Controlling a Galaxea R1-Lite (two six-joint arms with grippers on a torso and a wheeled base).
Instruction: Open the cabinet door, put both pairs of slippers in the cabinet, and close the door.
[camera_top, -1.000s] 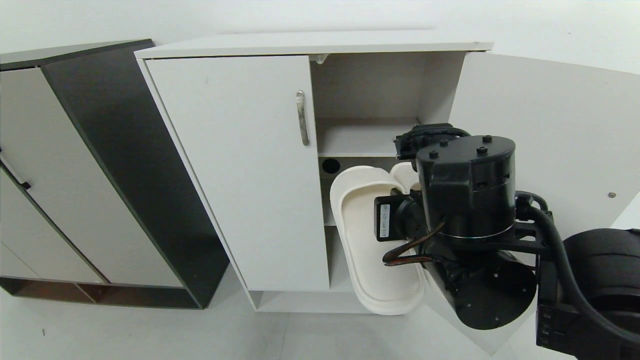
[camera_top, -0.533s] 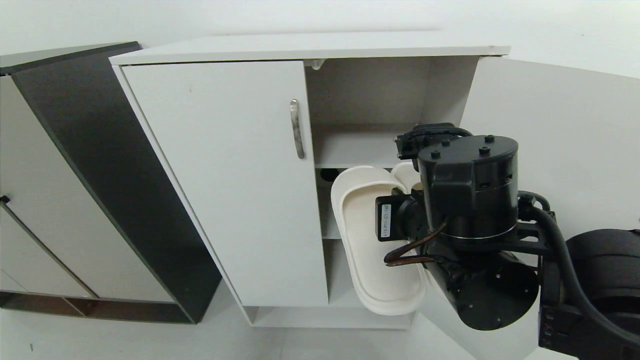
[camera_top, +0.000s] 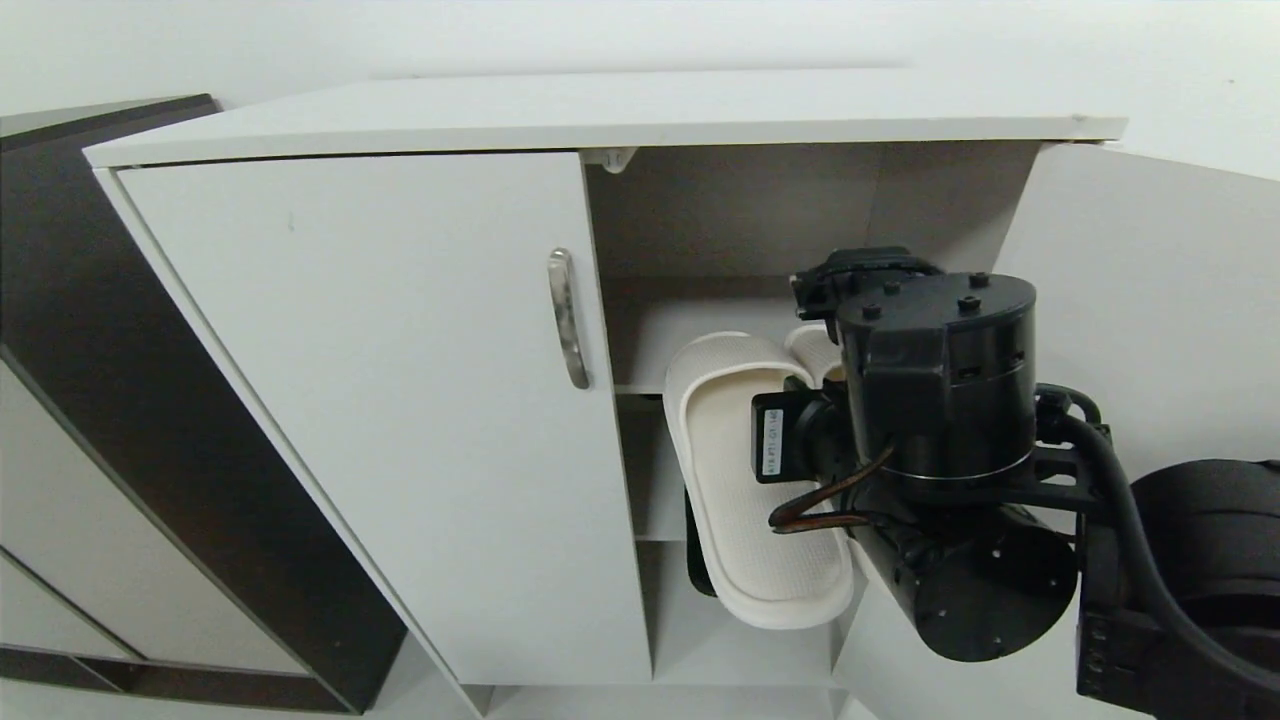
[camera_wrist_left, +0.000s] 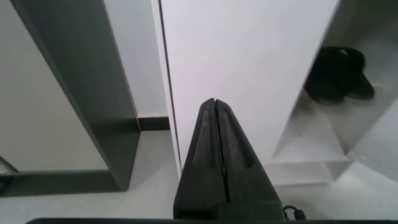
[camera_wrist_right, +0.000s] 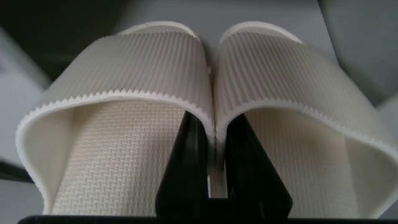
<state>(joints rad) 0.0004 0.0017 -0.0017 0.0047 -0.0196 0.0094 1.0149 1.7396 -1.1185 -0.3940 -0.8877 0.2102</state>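
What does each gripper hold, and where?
Right gripper: the white slippers, pinched together by their touching inner edges under the straps. Left gripper: nothing, fingers shut.

There are two white slippers (camera_wrist_right: 124, 93) and two black slippers (camera_wrist_left: 339, 74) (one pair of each). There is one white cabinet (camera_top: 600, 105) with two doors (camera_top: 380, 400) and one handle (camera_top: 567, 318), plus one dark cabinet (camera_top: 150, 400).

The right arm (camera_top: 935, 400) holds the white slippers (camera_top: 745, 500) just ahead of it at the open cabinet (camera_top: 740, 200), with the closed door (camera_top: 380, 400) to its left.

white wall (camera_top: 300, 40), pale floor (camera_wrist_left: 149, 163), dark neighbouring unit (camera_top: 150, 420)
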